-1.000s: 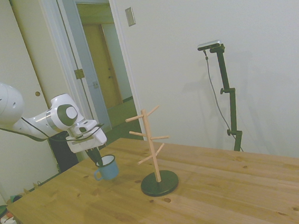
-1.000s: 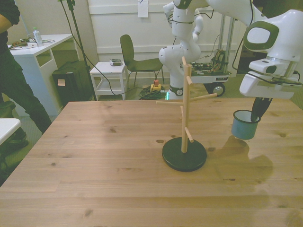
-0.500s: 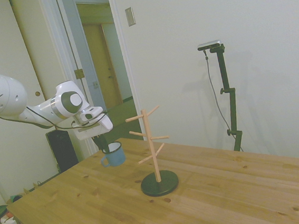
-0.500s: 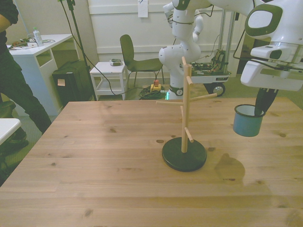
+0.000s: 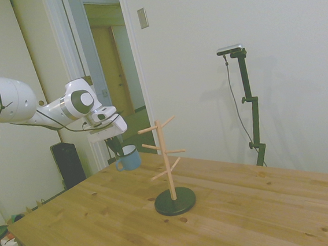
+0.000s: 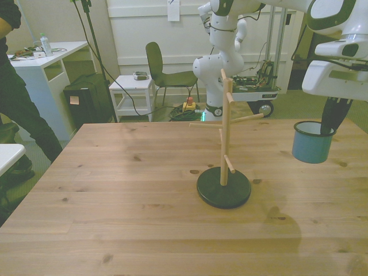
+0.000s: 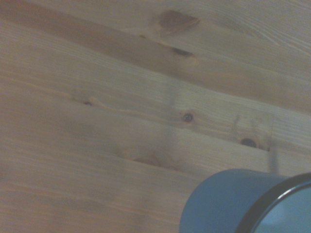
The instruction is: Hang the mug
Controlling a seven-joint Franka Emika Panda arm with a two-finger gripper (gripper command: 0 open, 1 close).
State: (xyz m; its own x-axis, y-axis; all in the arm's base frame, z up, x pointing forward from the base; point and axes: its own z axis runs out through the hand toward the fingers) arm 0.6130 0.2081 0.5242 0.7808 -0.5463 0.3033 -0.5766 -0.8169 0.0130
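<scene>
In the side view, the white arm reached in from the left with its hand [image 5: 115, 145] pinching the light-blue mug [image 5: 129, 159] at the rim, one dark finger inside the cup and the other outside. The mug hung upright in the air, well clear of the tabletop [image 5: 104, 227], with its loop handle turned toward the arm. A second before, it had been much lower, just above the wood and nearer the table's near-left side; since then the arm had carried it up and toward the wooden peg stand [image 5: 167, 163], so that it sat at about the height of the stand's middle pegs, to their left and still apart from them. The stand itself, on its round black base [image 5: 175, 201], had not shifted.

In the front view, a person [image 6: 17, 103] in dark clothing stood at the front view's left edge. The peg stand [image 6: 225, 129] rose mid-table, and the mug [image 6: 311, 149] hung at the front view's right, higher and further right than before.

The wrist view showed the mug's blue wall [image 7: 221, 201] above the wood grain.
</scene>
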